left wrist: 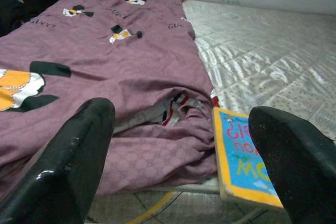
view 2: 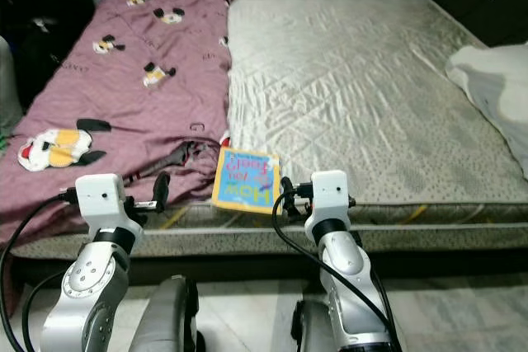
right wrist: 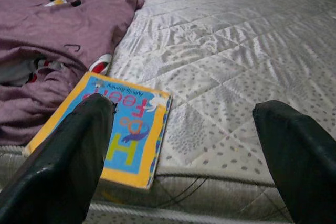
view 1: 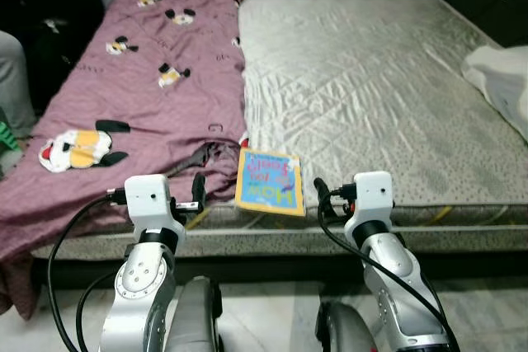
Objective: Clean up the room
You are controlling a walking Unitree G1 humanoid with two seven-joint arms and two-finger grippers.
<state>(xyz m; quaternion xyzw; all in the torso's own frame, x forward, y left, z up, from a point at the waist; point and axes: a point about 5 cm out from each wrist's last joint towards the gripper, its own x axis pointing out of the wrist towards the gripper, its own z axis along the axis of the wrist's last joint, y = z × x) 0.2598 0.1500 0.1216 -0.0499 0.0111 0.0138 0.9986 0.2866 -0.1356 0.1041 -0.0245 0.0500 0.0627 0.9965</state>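
Both grippers, left gripper [view 1: 196,190] and right gripper [view 1: 320,195], hover fingers apart at the mattress [view 1: 371,80] edge, flanking the picture book [view 1: 269,180] overhanging it, probably lining up a grab.

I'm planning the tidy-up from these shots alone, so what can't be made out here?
- White bundle at the mattress's right side: cut off by the edge of the head views, so its kind and extent are unclear.
- Striped cloth: tucked under a fold of the purple blanket; what it is stays hidden.
- Book: the left wrist view cuts off its cover, and the left gripper's finger overlaps it.
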